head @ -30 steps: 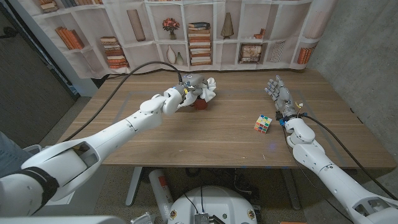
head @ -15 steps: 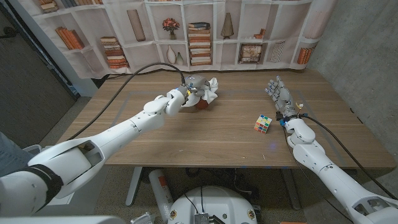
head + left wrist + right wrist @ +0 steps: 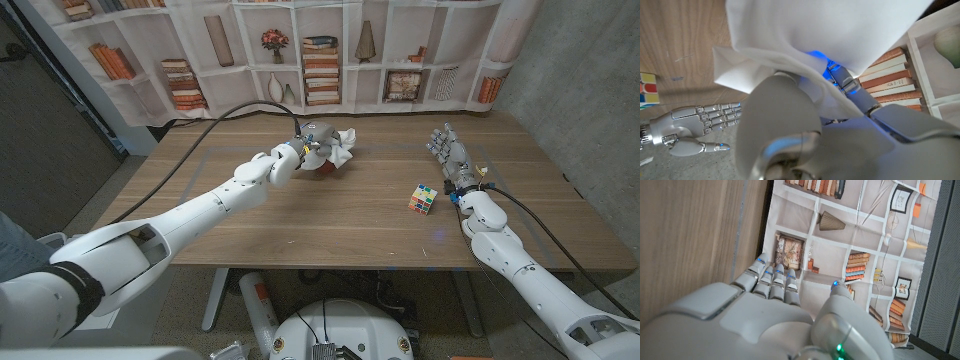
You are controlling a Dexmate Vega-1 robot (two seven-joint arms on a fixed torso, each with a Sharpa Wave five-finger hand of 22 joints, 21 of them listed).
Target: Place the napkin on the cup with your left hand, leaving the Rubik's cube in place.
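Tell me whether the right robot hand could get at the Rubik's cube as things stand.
Probably yes. The right robot hand holds nothing, fingers apart, and the Rubik's cube sits on bare table close beside its wrist with nothing between them, though the task leaves it alone.

The napkin (image 3: 338, 150) sits over the cup (image 3: 322, 166) at the table's (image 3: 330, 215) far middle, Rubik's cube (image 3: 423, 198) well right.
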